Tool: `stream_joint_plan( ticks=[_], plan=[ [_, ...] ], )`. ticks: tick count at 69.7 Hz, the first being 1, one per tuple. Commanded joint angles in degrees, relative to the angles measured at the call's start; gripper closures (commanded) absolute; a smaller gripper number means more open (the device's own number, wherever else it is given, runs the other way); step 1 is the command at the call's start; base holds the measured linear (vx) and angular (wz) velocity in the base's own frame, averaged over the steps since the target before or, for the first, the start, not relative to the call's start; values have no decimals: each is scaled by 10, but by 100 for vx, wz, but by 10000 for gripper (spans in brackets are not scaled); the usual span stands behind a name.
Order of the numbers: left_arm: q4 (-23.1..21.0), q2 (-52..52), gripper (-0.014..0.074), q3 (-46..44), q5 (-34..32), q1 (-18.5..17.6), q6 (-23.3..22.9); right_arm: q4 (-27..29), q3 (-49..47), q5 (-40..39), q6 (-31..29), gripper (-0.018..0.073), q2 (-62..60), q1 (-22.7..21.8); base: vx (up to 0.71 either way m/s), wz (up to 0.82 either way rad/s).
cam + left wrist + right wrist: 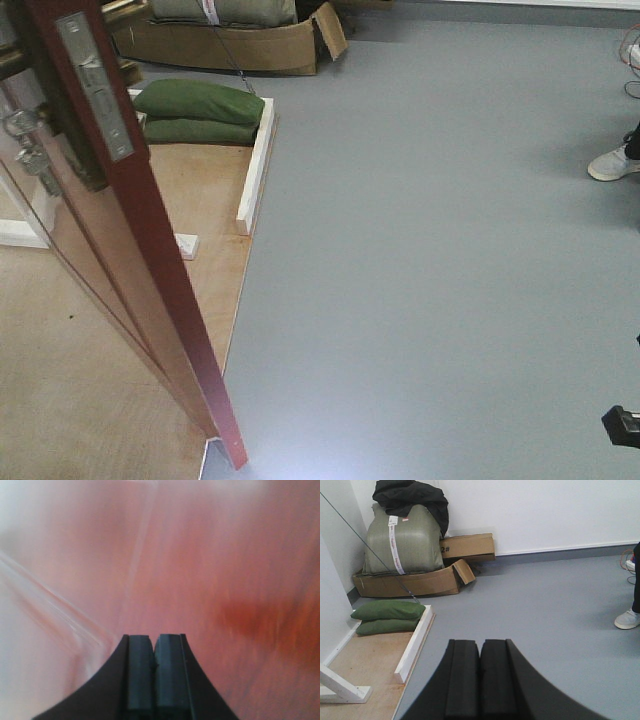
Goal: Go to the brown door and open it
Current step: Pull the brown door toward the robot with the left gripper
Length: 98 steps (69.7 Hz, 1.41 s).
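Grey floor across most of the front view, with a plywood base at left, edged by a white batten and weighted with green sandbags. Brown door along the left side, swung well clear of its frame and seen edge-on, silver latch plate facing the camera, keys hanging on the near face. No gripper clearly visible here. Someone's white shoe at far right, well apart from the door. Judged risk: leaf drifting back toward closed if the push lapses, or keys snagging on an arm passing close.

Left wrist view: nothing but blurred glossy reddish-brown behind the left gripper, so door face very near, actual contact impossible to confirm. Pads pressed together, nothing between them. Probable hazard: closed fingertips skidding across the polished panel, losing the push or scuffing the finish. Blur possibly hiding raised moulding to catch on.

Right wrist view: white wall, grey floor, a sack sitting in a cardboard box, sandbags and batten again at left. Right gripper pinched closed, empty, aimed into the open room, not at the door. Possible trouble: mobile base rolling onto the batten, or toward the bystander's shoe.
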Motion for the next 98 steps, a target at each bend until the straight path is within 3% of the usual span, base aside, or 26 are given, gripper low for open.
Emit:
stream_joint_plan(
  ticks=[1, 17, 98],
  plan=[
    [-8, 10, 586, -12, -61, -26, 23, -3, 1, -45, -5, 559, -5, 0, 0, 0],
    [-9, 60, 586, -12, -85, -62, 27, -3, 1, -45, -5, 559, -5, 0, 0, 0],
    [-13, 111, 586, -14, -78, -62, 21, -3, 1, -45, -5, 559, -5, 0, 0, 0]
  ],
)
